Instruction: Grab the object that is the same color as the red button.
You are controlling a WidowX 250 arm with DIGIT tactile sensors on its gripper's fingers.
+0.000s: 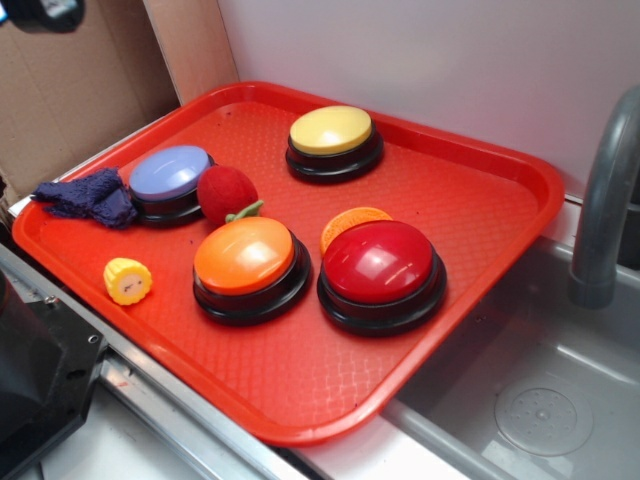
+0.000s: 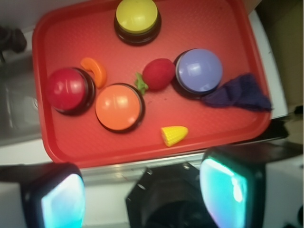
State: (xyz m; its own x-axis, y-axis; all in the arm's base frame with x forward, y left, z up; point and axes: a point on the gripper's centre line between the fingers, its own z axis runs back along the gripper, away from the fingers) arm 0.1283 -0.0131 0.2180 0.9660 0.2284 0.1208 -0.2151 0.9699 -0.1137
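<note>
- In my wrist view the gripper (image 2: 145, 192) is at the bottom of the picture, nearest to me. Its two fingers (image 2: 228, 190) stand wide apart, with nothing between them.
- The gripper is outside the near rim of the red tray (image 2: 57, 142), above the metal edge in front of it.
- Just inside this rim I see a small yellow corn piece (image 2: 174, 135).
- To the left of the corn is the orange button (image 2: 118, 106).
- The red fuzzy fruit (image 2: 158, 74) lies a little further in, near the tray's middle. Its green leaf touches the orange button, and its other side is just beside the blue button (image 2: 199, 71).
- So the fruit is ahead of the gripper, well apart from it, roughly in line with the gap between the fingers.
- The red button (image 2: 68, 89) is to the left in this view, with an orange ridged disc (image 2: 95, 71) against it.
- A dark blue cloth (image 2: 240, 93) lies on the right side, touching the blue button.
- Farthest away is the yellow button (image 2: 137, 16).
</note>
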